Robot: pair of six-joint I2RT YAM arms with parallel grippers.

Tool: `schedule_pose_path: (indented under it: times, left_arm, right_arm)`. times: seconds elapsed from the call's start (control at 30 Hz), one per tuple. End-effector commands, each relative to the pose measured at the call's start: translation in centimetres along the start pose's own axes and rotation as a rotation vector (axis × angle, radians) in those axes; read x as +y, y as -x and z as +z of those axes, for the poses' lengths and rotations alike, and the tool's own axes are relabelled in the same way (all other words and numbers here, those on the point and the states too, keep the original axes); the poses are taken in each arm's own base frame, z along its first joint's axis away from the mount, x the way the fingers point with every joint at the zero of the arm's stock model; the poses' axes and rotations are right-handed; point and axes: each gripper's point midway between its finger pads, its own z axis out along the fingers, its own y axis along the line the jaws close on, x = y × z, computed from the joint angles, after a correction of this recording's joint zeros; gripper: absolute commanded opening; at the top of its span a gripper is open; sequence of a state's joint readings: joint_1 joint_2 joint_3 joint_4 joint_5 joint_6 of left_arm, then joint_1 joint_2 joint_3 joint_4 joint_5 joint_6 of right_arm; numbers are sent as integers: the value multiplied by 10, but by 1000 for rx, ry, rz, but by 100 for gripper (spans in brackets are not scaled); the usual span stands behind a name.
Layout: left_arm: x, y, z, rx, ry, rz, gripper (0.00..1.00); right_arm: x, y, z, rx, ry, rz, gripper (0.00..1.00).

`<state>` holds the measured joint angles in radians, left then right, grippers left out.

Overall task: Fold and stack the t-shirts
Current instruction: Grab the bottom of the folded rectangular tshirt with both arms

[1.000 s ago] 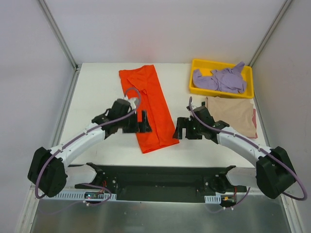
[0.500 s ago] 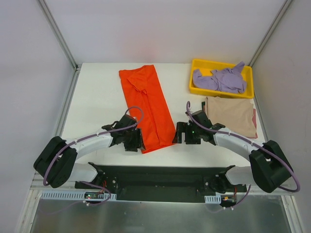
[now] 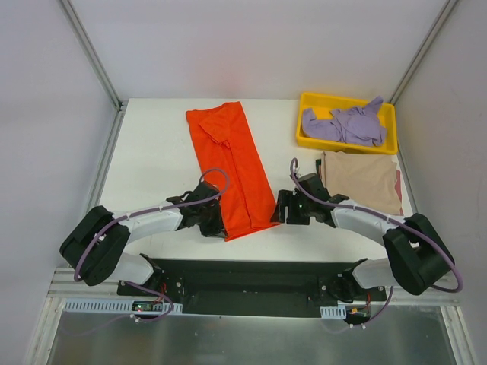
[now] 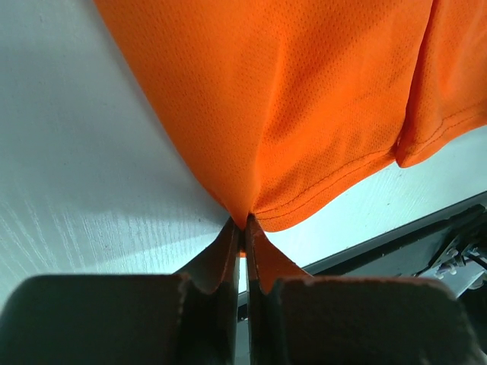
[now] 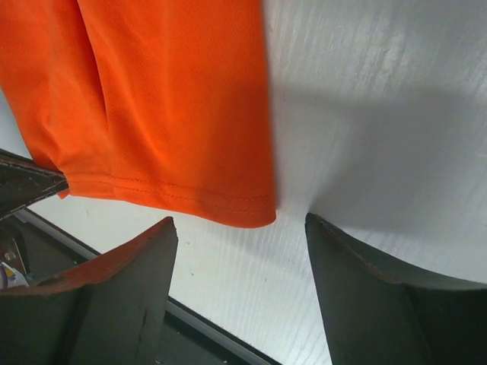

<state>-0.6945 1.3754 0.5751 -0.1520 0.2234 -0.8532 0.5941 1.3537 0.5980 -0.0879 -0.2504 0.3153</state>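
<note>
The orange-red t-shirt point(image 3: 234, 171) lies as a long folded strip down the middle of the table. My left gripper point(image 3: 218, 226) is at its near left corner, and in the left wrist view it point(image 4: 245, 226) is shut on the pinched hem of the orange-red t-shirt point(image 4: 304, 106). My right gripper point(image 3: 281, 213) is at the near right corner. In the right wrist view its jaws point(image 5: 240, 232) stand open on either side of that hem corner point(image 5: 251, 213), not touching it. The lavender t-shirt point(image 3: 346, 124) is crumpled in the tray. The tan t-shirt point(image 3: 365, 182) lies folded at the right.
The yellow tray point(image 3: 335, 97) stands at the back right. A black rail point(image 3: 251, 277) runs along the table's near edge, just on the near side of both grippers. White walls with metal posts close in the left, right and back.
My left gripper has come down to the shirt's near left corner and shut on the hem. My right gripper has dropped to the near right corner, and its jaws have narrowed somewhat.
</note>
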Motion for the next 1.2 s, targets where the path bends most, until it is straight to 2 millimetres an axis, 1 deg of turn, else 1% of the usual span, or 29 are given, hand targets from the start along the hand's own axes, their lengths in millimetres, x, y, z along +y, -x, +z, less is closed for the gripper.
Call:
schedule_pose_path:
  times: [0.0, 0.03, 0.1, 0.23, 0.27, 0.33, 0.37, 0.43, 0.47, 0.5, 0.57, 0.67, 0.7, 0.8, 0.87, 0.9, 1.0, 1.07, 1.1, 1.17]
  left_arm:
    - [21, -9, 4, 7, 82, -34, 0]
    - [22, -9, 4, 7, 85, -40, 0]
    - [21, -11, 3, 8, 77, -47, 0]
    - [24, -13, 0, 1, 76, -63, 0]
    - [25, -13, -1, -5, 78, -59, 0]
    - [35, -18, 0, -8, 101, -89, 0]
    - [35, -23, 0, 4, 98, -96, 0]
    - [29, -29, -3, 6, 73, -60, 0]
    - [27, -34, -5, 14, 65, -52, 0]
    - [27, -39, -7, 27, 68, -58, 0]
    - [36, -51, -12, 47, 110, -98, 0]
    - [37, -65, -21, 63, 90, -107, 0]
    - [34, -69, -25, 63, 68, -101, 0]
    - [24, -68, -37, 33, 0, -68, 0]
    - [14, -60, -45, -7, -47, -30, 0]
    - [8, -53, -49, -38, -63, -10, 0]
    - [-9, -34, -62, -119, -97, 25, 0]
    - [-18, -17, -71, -177, -108, 32, 0]
    - [-21, -8, -75, -205, -110, 23, 0]
    - [-24, 12, -83, -265, -110, 10, 0]
  right_arm:
    - [-15, 1, 10, -8, -67, 20, 68]
    - [-16, 2, 11, -8, -74, 20, 65]
    - [-15, -3, 12, 21, -72, 28, 51]
    - [-15, -17, 14, 69, -70, 36, 30]
    - [-16, -19, 13, 65, -72, 32, 23]
    - [-17, -20, 12, 44, -81, 22, 1]
    - [-16, -23, 11, 49, -75, 15, 1]
    - [-8, -30, 7, 57, -40, -8, 1]
    - [-5, -37, 5, 72, -22, -19, 1]
    - [2, -44, 2, 85, 6, -27, 1]
    - [9, -53, -5, 88, 31, -24, 1]
    - [13, -65, -16, 68, 32, -14, 1]
    - [15, -68, -20, 61, 34, -19, 1]
    - [24, -69, -33, 20, 57, -36, 1]
    - [32, -63, -42, -14, 81, -45, 1]
    - [37, -58, -45, -33, 97, -49, 1]
    - [53, -38, -51, -90, 124, -82, 1]
    - [63, -17, -55, -144, 119, -118, 1]
    - [65, -6, -55, -182, 101, -127, 1]
    - [78, 19, -60, -252, 100, -159, 1]
